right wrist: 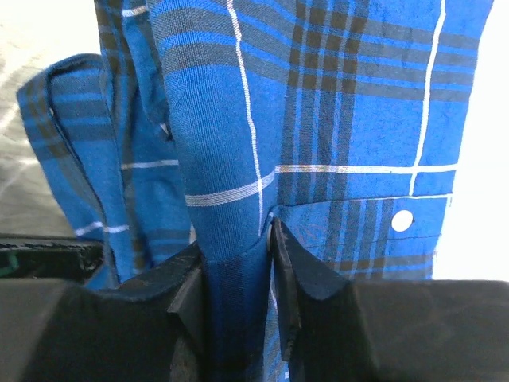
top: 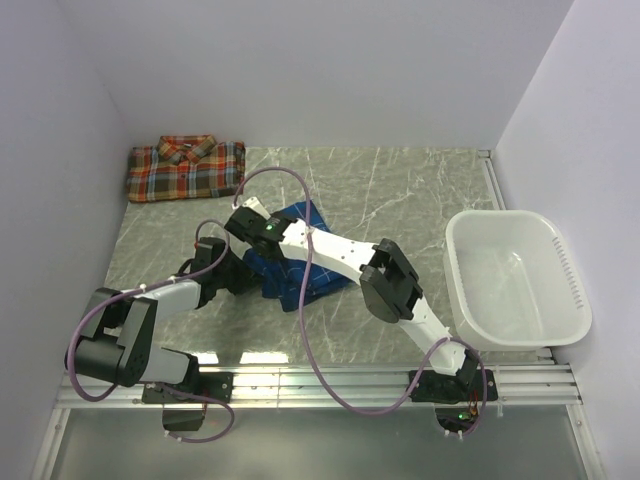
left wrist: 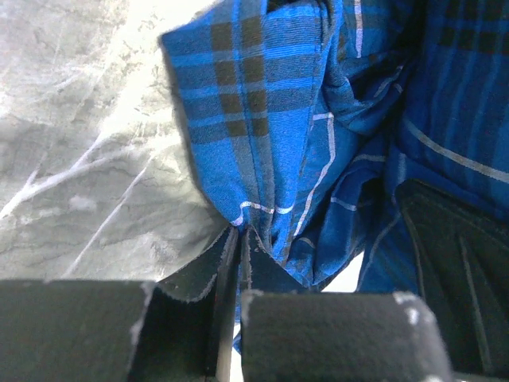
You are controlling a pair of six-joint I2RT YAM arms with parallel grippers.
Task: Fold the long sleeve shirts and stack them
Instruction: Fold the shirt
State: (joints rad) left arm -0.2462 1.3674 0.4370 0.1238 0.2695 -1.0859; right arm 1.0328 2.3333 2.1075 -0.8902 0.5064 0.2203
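The blue plaid shirt [top: 325,282] lies bunched in a heap near the middle of the counter [top: 420,195], partly hidden under both arms where they meet over it. The left tool [left wrist: 238,235] is closed almost completely on a gathered fold of this shirt. In the left wrist view the cloth fans up and away from the pinch, crossed by dark checks and thin white lines, with pale marbled counter to its left. The right tool [right wrist: 238,245] is clamped on the same shirt, its two dark fingers [right wrist: 306,270] set narrowly around an upright band of fabric that rises between them. A white button [right wrist: 403,220] sits on the cloth just right of the fingers, and a rolled edge of the shirt stands at the left of that view. From above, the two tools are close together at the left side of the heap, the left one nearer the bases, and the right arm reaches diagonally across the shirt.

The red-orange plaid shirt [top: 185,168] lies at the far left corner of the counter, folded into a flat rectangle with its collar at the far edge, well apart from the blue shirt and from both arms.

A white plastic basket [top: 572,285] stands at the right edge of the counter, near the right arm's base, and a purple cable [top: 305,330] loops from the bases over the blue shirt
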